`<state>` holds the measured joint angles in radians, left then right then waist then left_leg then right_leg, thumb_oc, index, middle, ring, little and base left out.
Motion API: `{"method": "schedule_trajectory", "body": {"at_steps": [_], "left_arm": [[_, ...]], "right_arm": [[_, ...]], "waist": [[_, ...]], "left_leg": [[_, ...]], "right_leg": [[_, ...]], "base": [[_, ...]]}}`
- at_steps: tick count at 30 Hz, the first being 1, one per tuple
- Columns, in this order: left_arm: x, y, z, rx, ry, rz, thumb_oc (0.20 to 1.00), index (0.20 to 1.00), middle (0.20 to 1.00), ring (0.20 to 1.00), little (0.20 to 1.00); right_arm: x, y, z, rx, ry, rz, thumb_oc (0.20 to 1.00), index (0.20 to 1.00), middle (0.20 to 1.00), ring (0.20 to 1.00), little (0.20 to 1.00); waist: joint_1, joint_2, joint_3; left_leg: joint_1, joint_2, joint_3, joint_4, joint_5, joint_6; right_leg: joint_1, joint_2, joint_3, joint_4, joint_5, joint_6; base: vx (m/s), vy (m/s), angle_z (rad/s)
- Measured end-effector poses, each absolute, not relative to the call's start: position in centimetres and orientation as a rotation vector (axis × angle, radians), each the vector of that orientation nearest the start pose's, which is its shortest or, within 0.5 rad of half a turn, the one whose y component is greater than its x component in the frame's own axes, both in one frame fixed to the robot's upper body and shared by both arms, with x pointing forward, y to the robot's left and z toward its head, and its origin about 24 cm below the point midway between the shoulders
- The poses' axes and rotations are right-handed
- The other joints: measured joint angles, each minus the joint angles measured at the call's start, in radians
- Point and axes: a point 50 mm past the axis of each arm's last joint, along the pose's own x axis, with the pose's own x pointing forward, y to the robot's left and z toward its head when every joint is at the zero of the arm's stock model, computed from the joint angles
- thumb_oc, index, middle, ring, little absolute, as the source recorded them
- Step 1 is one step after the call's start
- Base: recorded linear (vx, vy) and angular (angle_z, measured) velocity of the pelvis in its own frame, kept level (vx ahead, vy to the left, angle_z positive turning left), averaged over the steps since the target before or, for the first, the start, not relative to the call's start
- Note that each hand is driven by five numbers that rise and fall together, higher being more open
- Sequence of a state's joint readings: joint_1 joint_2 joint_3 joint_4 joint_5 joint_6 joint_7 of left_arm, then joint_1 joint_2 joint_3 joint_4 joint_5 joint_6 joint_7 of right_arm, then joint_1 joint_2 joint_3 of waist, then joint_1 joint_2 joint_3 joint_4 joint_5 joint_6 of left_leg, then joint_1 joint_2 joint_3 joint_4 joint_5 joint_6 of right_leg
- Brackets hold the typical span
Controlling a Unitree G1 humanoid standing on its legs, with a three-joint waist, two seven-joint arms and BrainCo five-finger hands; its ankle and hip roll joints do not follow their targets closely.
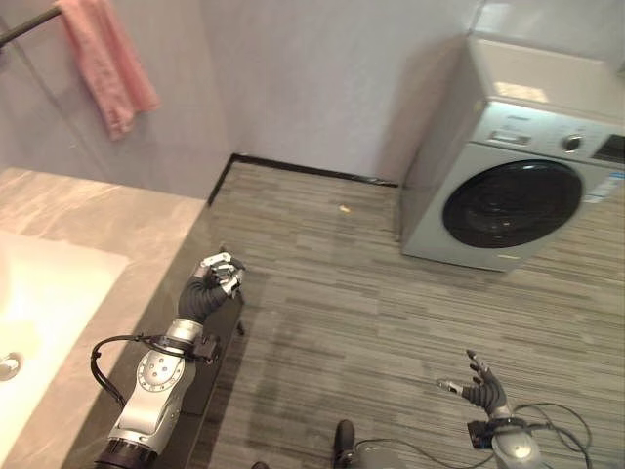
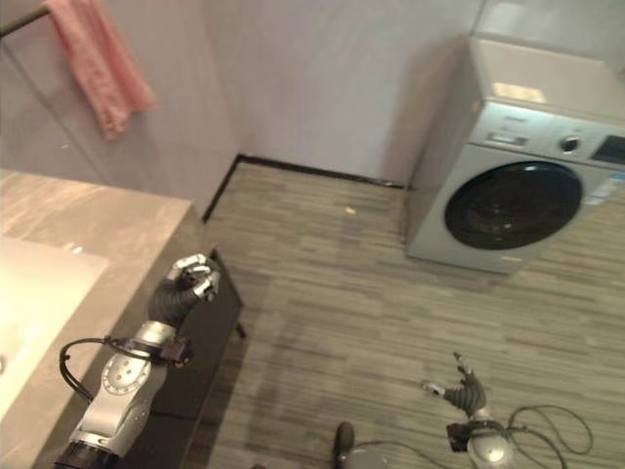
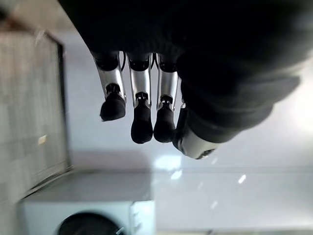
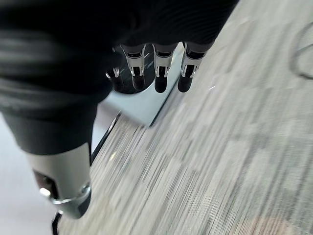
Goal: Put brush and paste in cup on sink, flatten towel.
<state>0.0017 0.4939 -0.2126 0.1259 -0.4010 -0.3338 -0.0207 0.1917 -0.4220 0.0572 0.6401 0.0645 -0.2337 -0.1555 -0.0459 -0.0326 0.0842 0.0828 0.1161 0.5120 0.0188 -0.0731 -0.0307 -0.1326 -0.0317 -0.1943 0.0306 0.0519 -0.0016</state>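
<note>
A pink towel [image 1: 107, 59] hangs bunched over a dark bar [image 1: 24, 27] on the wall at the upper left. The white sink [image 1: 59, 283] is set in a marbled counter [image 1: 107, 225] at the left. My left hand [image 1: 217, 276] hovers beside the counter's front edge, its fingers [image 3: 142, 107] relaxed and holding nothing. My right hand [image 1: 480, 388] hangs low over the floor at the lower right. It is open, with fingers [image 4: 159, 68] straight and the thumb [image 4: 63, 176] apart.
A grey washing machine [image 1: 518, 166] with a dark round door stands against the wall at the right. Striped grey flooring [image 1: 342, 283] stretches between it and the counter. A dark cabinet front [image 2: 210, 322] drops below the counter edge.
</note>
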Motion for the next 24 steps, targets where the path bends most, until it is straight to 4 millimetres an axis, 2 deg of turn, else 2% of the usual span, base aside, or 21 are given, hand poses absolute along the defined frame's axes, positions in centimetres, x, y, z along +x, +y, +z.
{"method": "schedule_trajectory", "body": {"at_steps": [1, 2, 3, 4, 6, 7, 8, 9, 10, 11, 13, 16, 20, 24], "left_arm": [[24.6, 20.4, 4.1, 0.102, -0.086, -0.165, 0.2, 0.2, 0.2, 0.2, 0.2], [24.2, 20.6, 2.9, 0.099, -0.04, -0.139, 0.2, 0.2, 0.2, 0.2, 0.2], [23.8, 20.7, 2.3, 0.092, -0.018, -0.124, 0.2, 0.2, 0.2, 0.2, 0.2], [23.5, 20.6, 1.4, 0.098, 0.016, -0.1, 0.2, 0.2, 0.2, 0.2, 0.2], [23.1, 20.4, -0.9, 0.066, 0.102, -0.059, 0.3, 0.3, 0.3, 0.3, 0.3], [22.3, 20.6, -2.6, 0.062, 0.185, -0.03, 0.395, 0.395, 0.395, 0.395, 0.395], [21.6, 20.6, -3.9, 0.062, 0.252, -0.024, 0.749, 0.749, 0.749, 0.749, 0.749], [20.8, 20.7, -4.9, 0.064, 0.307, -0.019, 1.0, 1.0, 1.0, 1.0, 1.0], [20.1, 20.6, -6.1, 0.075, 0.363, -0.014, 1.0, 1.0, 1.0, 1.0, 1.0], [18.9, 20.5, -8.1, 0.106, 0.472, -0.003, 1.0, 1.0, 1.0, 1.0, 1.0], [17.1, 20.5, -10.3, 0.175, 0.605, -0.009, 1.0, 1.0, 1.0, 1.0, 1.0], [14.9, 20.6, -12.4, 0.264, 0.738, -0.015, 1.0, 1.0, 1.0, 1.0, 1.0], [13.5, 20.9, -13.5, 0.262, 0.82, 0.038, 1.0, 1.0, 1.0, 1.0, 1.0], [13.5, 21.1, -13.7, 0.26, 0.836, 0.078, 1.0, 1.0, 1.0, 1.0, 1.0]], "right_arm": [[14.5, -28.3, -8.3, -0.416, 0.592, -0.219, 1.0, 1.0, 1.0, 1.0, 1.0], [14.4, -28.1, -8.5, -0.421, 0.604, -0.205, 1.0, 1.0, 1.0, 1.0, 1.0], [14.5, -28.1, -8.5, -0.424, 0.602, -0.203, 1.0, 1.0, 1.0, 1.0, 1.0], [14.8, -28.2, -8.4, -0.435, 0.601, -0.196, 1.0, 1.0, 1.0, 1.0, 1.0], [15.0, -28.4, -8.6, -0.439, 0.611, -0.202, 1.0, 1.0, 1.0, 1.0, 1.0], [14.6, -28.4, -9.0, -0.438, 0.638, -0.198, 1.0, 1.0, 1.0, 1.0, 1.0], [14.3, -28.4, -9.2, -0.444, 0.649, -0.192, 1.0, 1.0, 1.0, 1.0, 1.0], [13.9, -28.2, -9.6, -0.448, 0.674, -0.182, 1.0, 1.0, 1.0, 1.0, 1.0], [13.6, -28.0, -10.1, -0.45, 0.701, -0.173, 1.0, 1.0, 1.0, 1.0, 1.0], [12.6, -27.9, -11.0, -0.447, 0.761, -0.175, 1.0, 1.0, 1.0, 1.0, 1.0], [11.9, -27.7, -11.8, -0.443, 0.814, -0.178, 1.0, 1.0, 1.0, 1.0, 1.0], [10.0, -27.7, -13.0, -0.448, 0.919, -0.189, 1.0, 1.0, 1.0, 1.0, 1.0], [9.1, -26.8, -13.9, -0.423, 0.971, -0.184, 1.0, 1.0, 1.0, 1.0, 1.0], [9.0, -26.5, -14.2, -0.401, 0.996, -0.173, 1.0, 1.0, 1.0, 1.0, 1.0]], "waist": [[0.006, -0.006, 0.007], [0.012, -0.022, 0.017], [0.022, -0.029, 0.02], [0.047, -0.027, 0.028], [0.052, -0.015, 0.031], [0.051, -0.002, 0.026], [0.048, 0.019, 0.026], [0.051, 0.038, 0.02], [0.052, 0.048, 0.01], [0.049, 0.047, -0.02], [0.034, 0.044, -0.021], [0.03, 0.056, -0.037], [0.03, 0.062, -0.038], [0.032, 0.059, -0.038]], "left_leg": [[-0.009, 0.004, -0.041, 0.051, 0.0, 0.0], [-0.05, -0.004, -0.128, 0.141, -0.022, 0.004], [-0.066, -0.031, -0.211, 0.149, -0.028, 0.005], [-0.078, -0.095, -0.372, 0.124, -0.029, -0.002], [-0.152, -0.145, -0.483, 0.127, -0.027, 0.004], [-0.176, -0.152, -0.478, 0.107, -0.021, 0.009], [-0.179, -0.141, -0.477, 0.073, -0.017, 0.021], [-0.17, -0.132, -0.474, 0.071, 0.019, 0.047], [-0.17, -0.128, -0.465, 0.055, 0.02, 0.049], [-0.156, -0.125, -0.449, 0.004, 0.04, 0.052], [-0.117, -0.136, -0.437, -0.05, 0.073, 0.057], [-0.094, -0.138, -0.431, -0.083, 0.096, 0.064], [-0.073, -0.138, -0.431, -0.096, 0.108, 0.065], [-0.049, -0.134, -0.45, -0.105, 0.106, 0.065]], "right_leg": [[0.016, 0.001, 0.025, -0.017, 0.012, -0.01], [0.032, -0.011, 0.068, -0.032, 0.019, -0.034], [0.031, -0.015, 0.087, -0.041, 0.026, -0.037], [0.031, -0.02, 0.136, -0.055, 0.036, -0.034], [0.033, -0.021, 0.159, -0.07, 0.047, -0.034], [0.045, -0.014, 0.159, -0.075, 0.051, -0.024], [0.055, 0.006, 0.16, -0.079, 0.045, -0.016], [0.064, 0.017, 0.166, -0.074, 0.04, -0.009], [0.069, 0.017, 0.164, -0.08, 0.032, 0.006], [0.061, 0.013, 0.152, -0.068, 0.016, 0.025], [0.063, -0.001, 0.152, -0.063, 0.019, 0.026], [0.074, -0.003, 0.152, -0.077, 0.026, 0.035], [0.108, 0.001, 0.149, -0.116, 0.037, 0.035], [0.135, 0.004, 0.131, -0.12, 0.023, 0.033]], "base": [[-0.09, -0.155, -0.63], [0.0, -0.079, -0.63], [0.01, -0.11, -1.05], [0.03, -0.063, -0.92], [0.04, -0.02, -0.62], [0.05, 0.038, -0.39], [0.11, 0.079, -0.49], [0.1, 0.073, -0.44], [0.09, 0.07, -0.37], [0.04, 0.037, -0.21], [0.02, 0.025, -0.1], [0.0, 0.002, -0.03], [0.0, -0.016, 0.03], [0.0, -0.037, 0.13]]}}
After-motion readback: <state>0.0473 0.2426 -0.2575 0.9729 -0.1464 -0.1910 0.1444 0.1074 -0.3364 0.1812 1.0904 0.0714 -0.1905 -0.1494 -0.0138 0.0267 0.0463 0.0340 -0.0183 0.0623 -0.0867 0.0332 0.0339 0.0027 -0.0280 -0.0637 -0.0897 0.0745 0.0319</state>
